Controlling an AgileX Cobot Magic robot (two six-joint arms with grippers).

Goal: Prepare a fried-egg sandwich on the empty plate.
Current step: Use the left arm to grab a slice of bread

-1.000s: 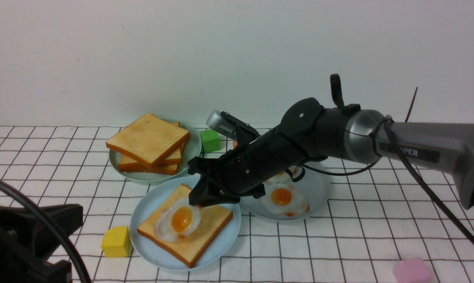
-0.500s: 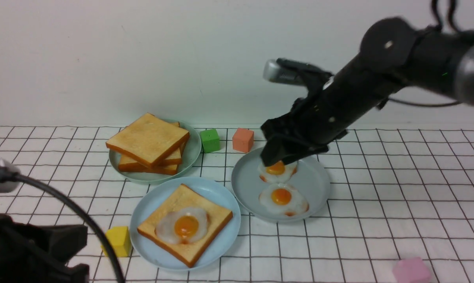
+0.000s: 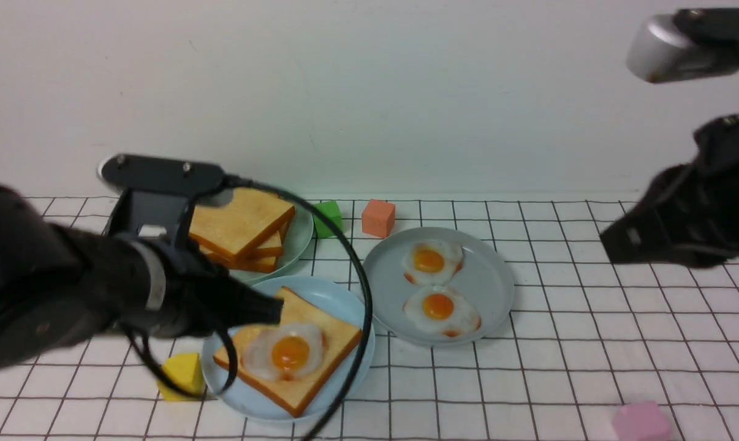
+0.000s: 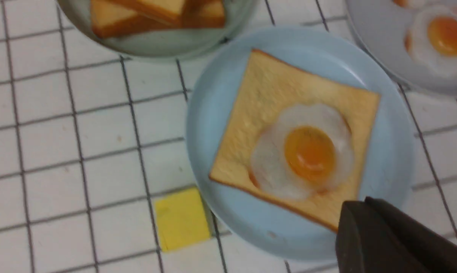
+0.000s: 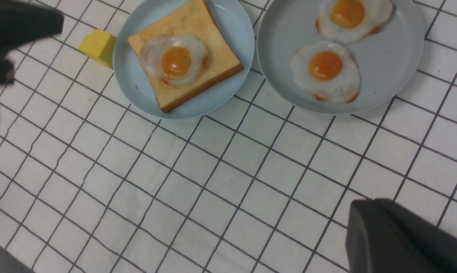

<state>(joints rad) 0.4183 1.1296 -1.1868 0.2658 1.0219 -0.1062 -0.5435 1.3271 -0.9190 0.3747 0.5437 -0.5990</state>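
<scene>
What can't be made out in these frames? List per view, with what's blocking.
- Toast stack: front view, the left arm covers its left side; left wrist view crops it. Slice count unclear.
- Yellow block: front view, partly behind the arm's cable.
- Pink block: front view, cut by the bottom edge; absent elsewhere.
- Right gripper: motion-blurred in front view; only a dark corner in its wrist view.

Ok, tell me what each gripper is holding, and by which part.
Nothing. Both are shut and empty: the left gripper by the sky-blue plate, the right gripper raised off to the right.
</scene>
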